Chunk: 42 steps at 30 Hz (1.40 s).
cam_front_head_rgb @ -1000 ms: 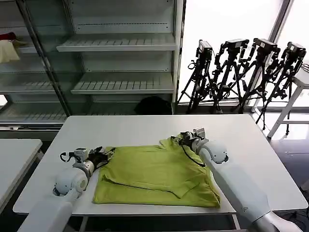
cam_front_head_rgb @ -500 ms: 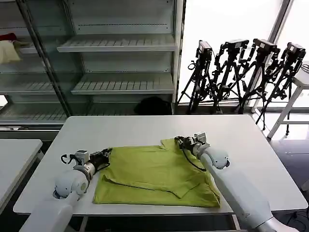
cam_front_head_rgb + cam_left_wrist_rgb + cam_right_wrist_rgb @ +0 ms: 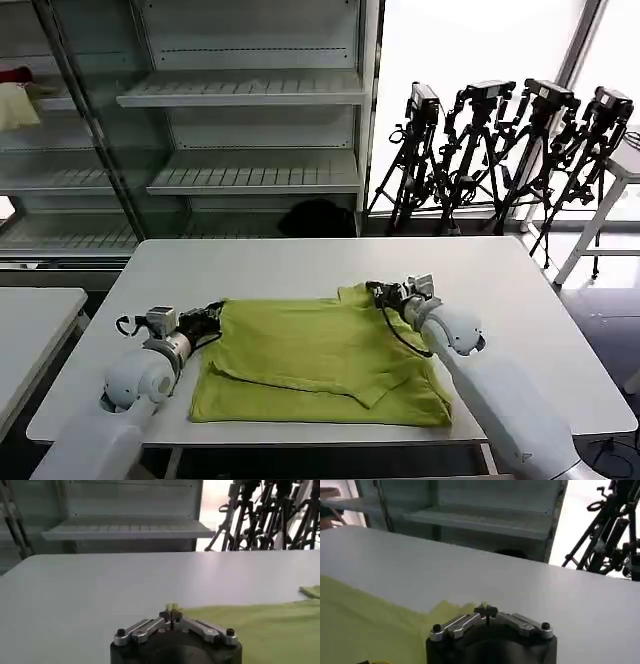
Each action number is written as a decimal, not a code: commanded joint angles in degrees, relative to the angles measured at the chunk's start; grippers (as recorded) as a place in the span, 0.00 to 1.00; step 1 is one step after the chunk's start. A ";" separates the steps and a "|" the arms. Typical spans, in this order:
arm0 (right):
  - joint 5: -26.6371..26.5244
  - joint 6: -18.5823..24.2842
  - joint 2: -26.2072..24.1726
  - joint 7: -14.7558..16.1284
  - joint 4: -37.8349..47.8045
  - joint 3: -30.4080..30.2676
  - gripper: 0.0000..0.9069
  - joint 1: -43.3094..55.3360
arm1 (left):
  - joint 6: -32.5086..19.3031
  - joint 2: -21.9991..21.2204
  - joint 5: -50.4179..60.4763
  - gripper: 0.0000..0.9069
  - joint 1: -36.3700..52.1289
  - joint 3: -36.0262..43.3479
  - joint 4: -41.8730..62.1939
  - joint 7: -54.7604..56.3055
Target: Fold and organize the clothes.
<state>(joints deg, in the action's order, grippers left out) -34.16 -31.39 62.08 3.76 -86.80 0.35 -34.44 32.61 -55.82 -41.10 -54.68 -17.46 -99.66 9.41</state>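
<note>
The clothes are one lime yellow-green T-shirt [image 3: 320, 350], lying partly folded and flat on the white table [image 3: 280, 262]. My left gripper [image 3: 207, 314] is shut on the shirt's left edge; a small tuft of fabric pokes out between its closed fingers [image 3: 172, 611]. My right gripper [image 3: 377, 291] is shut on the shirt's far right corner, where the fabric bunches up just ahead of the jaws [image 3: 486, 610]. The cloth spreads away beside each gripper, as the shirt [image 3: 270, 625] in the left wrist view and the shirt [image 3: 365, 620] in the right wrist view.
Behind the table stand metal shelves [image 3: 240, 90], with a cream-and-red cloth bundle [image 3: 15, 100] at the far left. Several camera tripods [image 3: 510, 150] stand at the back right. A second white table [image 3: 30, 320] is on the left. Bare tabletop lies beyond the shirt.
Both grippers have drawn slightly apart, the left one to the left and the right one to the right. The shirt's far edge now lies straighter and flatter between them.
</note>
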 commanded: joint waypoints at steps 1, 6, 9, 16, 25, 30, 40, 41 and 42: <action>-3.01 0.69 -4.28 -0.78 -10.12 1.36 0.00 -3.02 | -0.32 1.72 -1.16 0.00 -3.91 -1.79 -7.39 0.46; -4.32 1.30 -9.37 -0.62 -17.28 4.53 0.00 -9.02 | -1.35 2.59 -0.34 0.00 -10.33 -3.57 -12.74 -0.42; -4.90 1.81 -11.70 -0.71 -21.26 6.27 0.00 -12.80 | -1.95 2.90 0.35 0.00 -13.53 -4.88 -15.42 -0.34; -5.14 3.26 -15.96 -0.60 -28.39 9.80 0.00 -21.40 | -1.48 2.55 2.66 0.00 -18.45 -6.85 -20.58 3.44; -4.73 4.78 -18.49 -0.27 -34.02 13.82 0.00 -31.43 | -1.63 1.37 9.32 0.00 -24.59 -8.84 -24.51 5.36; -4.10 5.59 -18.24 -0.17 -34.73 14.62 0.00 -33.67 | -2.98 0.45 12.52 0.00 -28.20 -9.67 -25.71 6.41; -4.28 7.28 -20.69 0.39 -35.71 19.62 0.00 -39.71 | -4.98 -1.02 14.42 0.01 -33.80 -7.95 -27.59 6.24; -4.32 7.39 -20.89 0.38 -36.00 20.01 0.00 -40.52 | -5.06 -1.16 14.42 0.01 -33.77 -7.96 -27.52 6.38; -4.66 7.43 -21.07 0.32 -37.10 21.89 0.00 -42.01 | -5.06 -1.40 14.40 0.01 -33.63 -8.13 -27.27 6.74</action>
<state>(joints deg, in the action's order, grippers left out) -38.43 -24.85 43.03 4.11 -120.38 16.63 -68.38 28.70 -56.19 -29.88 -82.87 -25.92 -125.20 14.91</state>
